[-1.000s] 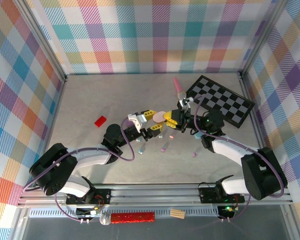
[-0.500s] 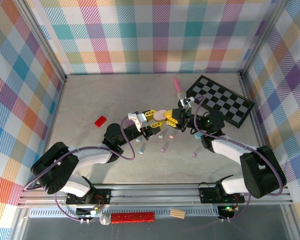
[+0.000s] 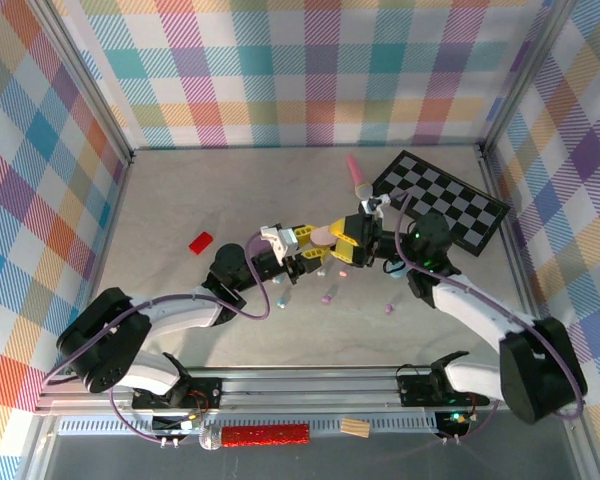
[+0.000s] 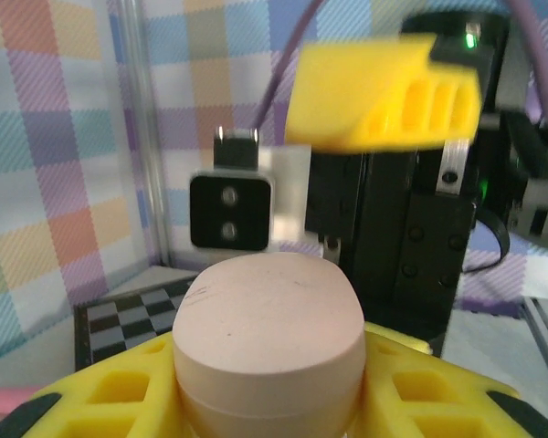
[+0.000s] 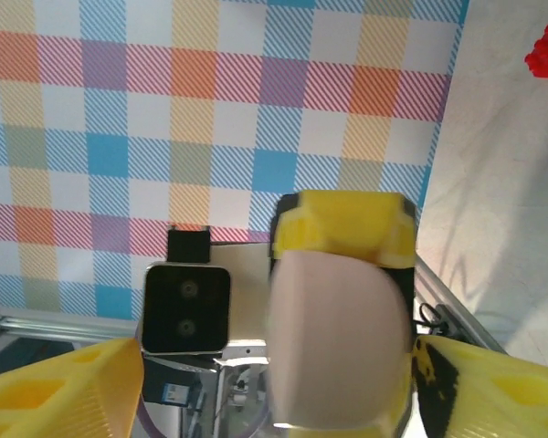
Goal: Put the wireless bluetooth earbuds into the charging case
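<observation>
We see the earbuds [image 3: 328,296] lying loose on the table [image 3: 180,200] near its middle, a blue earbud [image 3: 285,298] to the left and a pink earbud [image 3: 388,309] to the right, each apart from the others. Just behind them the pink charging case [image 3: 321,235] is clamped between the yellow fingers of the left gripper [image 3: 317,246]; in the left wrist view the case [image 4: 268,351] is a smooth oval seated between those fingers. The right gripper [image 3: 358,240] faces it from the other side with its jaws spread wide, holding nothing. Toward the far right corner lies a chequered board [image 3: 440,205], with a pink toy microphone [image 3: 358,178] beside it. A red block [image 3: 200,242] sits toward the left edge.
</observation>
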You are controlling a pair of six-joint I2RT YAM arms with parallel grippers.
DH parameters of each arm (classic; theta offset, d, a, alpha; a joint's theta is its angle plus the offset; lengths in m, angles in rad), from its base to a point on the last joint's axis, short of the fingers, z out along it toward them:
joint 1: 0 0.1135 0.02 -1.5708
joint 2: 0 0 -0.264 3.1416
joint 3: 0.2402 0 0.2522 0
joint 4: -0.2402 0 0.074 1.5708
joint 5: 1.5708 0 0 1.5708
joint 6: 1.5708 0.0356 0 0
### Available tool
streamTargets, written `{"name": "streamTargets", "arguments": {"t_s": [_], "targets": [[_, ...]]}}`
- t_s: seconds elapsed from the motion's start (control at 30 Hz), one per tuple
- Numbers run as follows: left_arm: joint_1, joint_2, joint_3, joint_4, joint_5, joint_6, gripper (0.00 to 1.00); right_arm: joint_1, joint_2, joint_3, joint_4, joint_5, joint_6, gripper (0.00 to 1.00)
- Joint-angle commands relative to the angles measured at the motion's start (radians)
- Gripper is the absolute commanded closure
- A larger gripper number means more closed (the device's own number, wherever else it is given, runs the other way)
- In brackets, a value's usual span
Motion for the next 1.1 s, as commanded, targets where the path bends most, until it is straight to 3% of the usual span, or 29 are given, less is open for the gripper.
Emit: {"name": "streamTargets", "arguments": {"t_s": [0.0, 0.13, 0.27, 0.43, 0.6, 1.07], "targets": [[-0.007, -0.102, 0.045, -0.177, 0.05, 0.035, 0.68, 0.002, -0.11, 0.155, -0.585, 0.051, -0.44, 0.16], [-0.005, -0.183, 0.102, -0.432, 0.055, 0.045, 0.68, 0.002, -0.15, 0.36, -1.06, 0.156, -0.862, 0.07], [-0.006, -0.221, 0.116, -0.448, 0.113, 0.004, 0.69, 0.004, -0.11, 0.561, -1.351, 0.244, -1.153, 0.03], [-0.006, -0.255, 0.128, -0.442, 0.151, -0.031, 0.69, 0.034, -0.109, 0.641, -1.432, 0.215, -1.394, 0.0], [-0.006, -0.259, 0.146, -0.456, 0.184, -0.076, 0.7, 0.111, -0.16, 0.592, -1.386, 0.256, -1.642, 0.01], [-0.007, -0.249, 0.155, -0.398, 0.246, -0.134, 0.69, 0.175, -0.055, 0.627, -1.361, 0.427, -1.76, 0.01]]}}
